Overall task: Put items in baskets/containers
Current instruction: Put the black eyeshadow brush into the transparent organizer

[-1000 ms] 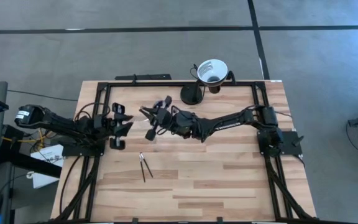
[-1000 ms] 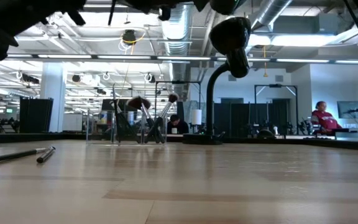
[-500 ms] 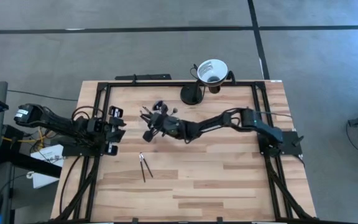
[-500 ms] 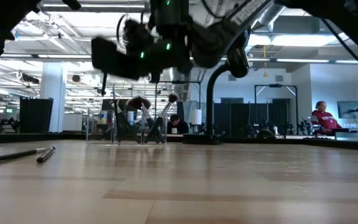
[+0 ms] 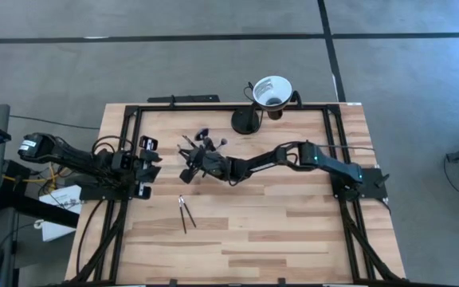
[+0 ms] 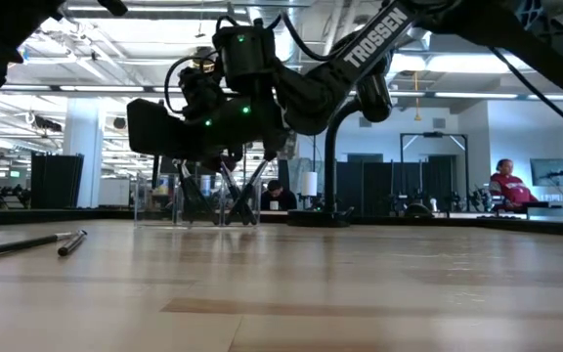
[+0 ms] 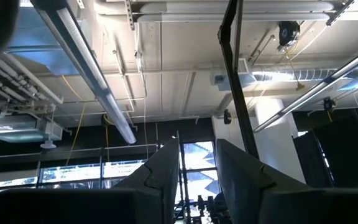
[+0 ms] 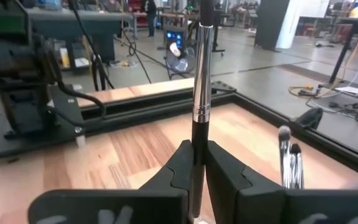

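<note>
A clear container [image 6: 150, 200] stands on the table's far half with several dark-handled brushes [image 5: 204, 137] leaning in it, tips up. My right gripper [image 8: 194, 152] hovers just near of it [image 5: 188, 169], shut on one brush with a silver ferrule [image 8: 201, 113]. Two more brushes [image 5: 184, 213] lie flat on the wood nearer the near edge and also show at the left of the low view [image 6: 27, 244]. My left gripper [image 5: 146, 163] waits by the left edge, open, tipped up toward the ceiling [image 7: 196, 155]. My right gripper pinches the brush's dark handle [image 8: 197, 134], just behind the ferrule, between its two fingers. The fingers come roughly level from the table's right. The brush stands upright across them, lifted clear of the table.
A desk lamp with a white-lined shade on a black stand [image 5: 248, 121] sits at the far edge behind the container. A black frame [image 5: 134, 143] borders the table. Bare wood [image 5: 277, 231] fills the near half. People show in the room far behind [image 6: 506, 186].
My right gripper has come down, with the brush, close beside the container. My left gripper has drawn back toward the left edge.
</note>
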`<action>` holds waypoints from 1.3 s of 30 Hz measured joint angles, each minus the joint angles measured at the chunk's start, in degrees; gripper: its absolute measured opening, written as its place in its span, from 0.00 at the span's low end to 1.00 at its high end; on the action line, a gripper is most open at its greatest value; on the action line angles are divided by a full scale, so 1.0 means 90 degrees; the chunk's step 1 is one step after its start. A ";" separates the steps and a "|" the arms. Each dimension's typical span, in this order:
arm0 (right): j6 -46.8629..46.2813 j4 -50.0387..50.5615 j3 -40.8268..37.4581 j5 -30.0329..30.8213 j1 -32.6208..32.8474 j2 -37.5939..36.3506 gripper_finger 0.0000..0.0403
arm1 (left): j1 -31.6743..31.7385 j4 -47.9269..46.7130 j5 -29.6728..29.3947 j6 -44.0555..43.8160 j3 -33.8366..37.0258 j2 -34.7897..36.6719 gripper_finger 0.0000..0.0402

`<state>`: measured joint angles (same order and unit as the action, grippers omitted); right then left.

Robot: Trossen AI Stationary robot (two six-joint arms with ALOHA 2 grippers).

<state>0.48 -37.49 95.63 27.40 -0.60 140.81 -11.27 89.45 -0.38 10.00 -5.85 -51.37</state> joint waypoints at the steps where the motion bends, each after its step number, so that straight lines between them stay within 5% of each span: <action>1: 0.0013 0.0048 0.0006 0.0006 -0.0015 0.0000 0.05 | 0.0000 0.0000 0.0000 0.0000 0.0000 0.0000 0.26; 31: 0.0334 0.0721 0.0047 -0.0027 -0.0089 -0.0457 0.51 | 0.0001 -0.0002 0.0000 0.0002 -0.0005 0.0000 0.26; 39: 0.0865 0.0712 0.0045 -0.0025 -0.0044 -0.0748 0.54 | 0.0002 -0.0002 0.0001 0.0002 -0.0005 0.0000 0.26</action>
<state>8.27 -31.08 96.03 27.18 -1.00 134.08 -11.25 89.43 -0.37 10.02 -5.89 -51.37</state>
